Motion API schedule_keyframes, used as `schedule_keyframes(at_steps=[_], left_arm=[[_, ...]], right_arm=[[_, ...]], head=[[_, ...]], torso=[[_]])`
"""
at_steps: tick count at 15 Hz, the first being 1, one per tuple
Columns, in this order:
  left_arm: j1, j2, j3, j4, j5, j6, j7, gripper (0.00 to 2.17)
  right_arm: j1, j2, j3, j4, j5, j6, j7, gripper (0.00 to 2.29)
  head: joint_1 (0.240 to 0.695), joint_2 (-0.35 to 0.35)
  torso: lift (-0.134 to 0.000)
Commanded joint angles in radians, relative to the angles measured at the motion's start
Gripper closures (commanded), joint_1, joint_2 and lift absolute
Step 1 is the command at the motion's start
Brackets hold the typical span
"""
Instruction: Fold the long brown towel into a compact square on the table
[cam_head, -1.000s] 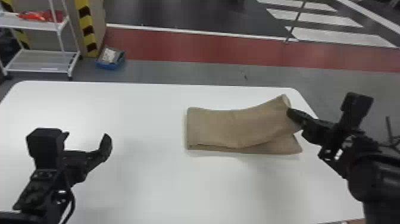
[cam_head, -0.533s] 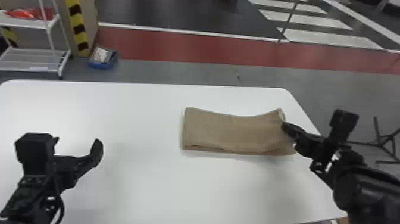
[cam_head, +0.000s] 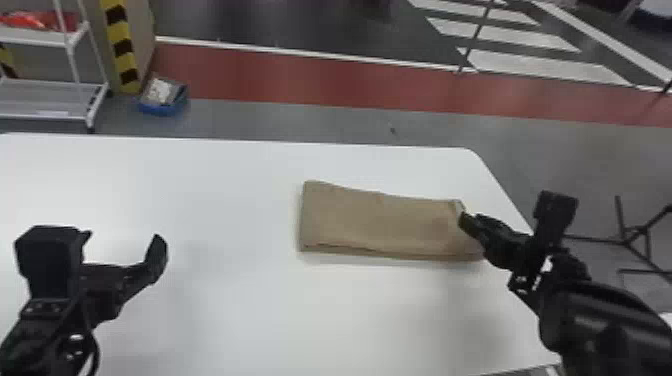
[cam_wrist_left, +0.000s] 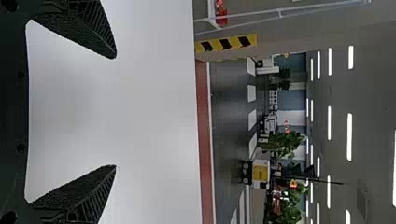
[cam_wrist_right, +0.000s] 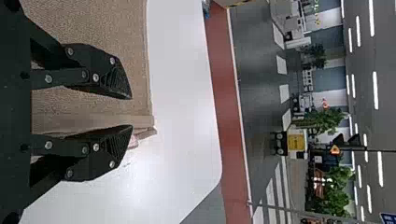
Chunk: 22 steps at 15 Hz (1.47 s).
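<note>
The brown towel lies folded in a flat rectangular strip on the right part of the white table. At its right end is my right gripper. In the right wrist view the right gripper has its two fingers parted, with the end edge of the towel between them; they are not closed on it. My left gripper stands open over the left part of the table, away from the towel. The left wrist view shows the left gripper with bare tabletop between its wide-apart fingers.
The table's right edge runs close beside the right arm. Beyond the table are a white shelf rack, a blue box on the floor and a black stand at the right.
The towel's raised right end has come down flat, and my right gripper has lowered with it and parted from the fabric. The head view has shifted slightly; the left gripper stays open.
</note>
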Motion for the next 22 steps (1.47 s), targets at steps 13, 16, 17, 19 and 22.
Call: schedule_keyframes(at_steps=[13,16,17,19,22], left_arm=[[-0.312,-0.126,-0.304,0.371,0.186,-0.056,-0.080,0.24],[-0.408,-0.126,-0.359,0.580,0.166,-0.185,-0.073,0.24],[-0.430,-0.126,-0.367,0.620,0.166,-0.206,-0.075,0.25],[-0.450,-0.126,-0.381,0.644,0.165,-0.212,-0.077,0.28],[-0.450,-0.126,-0.393,0.641,0.175,-0.212,-0.077,0.36]], right_arm=[[0.270,0.062,-0.152,-0.141,-0.154,-0.284,0.005,0.07],[0.285,0.063,-0.104,-0.141,-0.146,-0.315,0.012,0.07],[0.295,0.063,-0.086,-0.147,-0.144,-0.324,0.018,0.07],[0.301,0.063,-0.069,-0.152,-0.138,-0.327,0.018,0.07],[0.284,0.062,-0.051,-0.127,-0.118,-0.336,0.018,0.07]], head=[[0.695,-0.350],[0.695,-0.350],[0.695,-0.350],[0.695,-0.350],[0.695,-0.350]], torso=[[-0.123],[-0.123],[-0.123],[-0.123],[-0.123]])
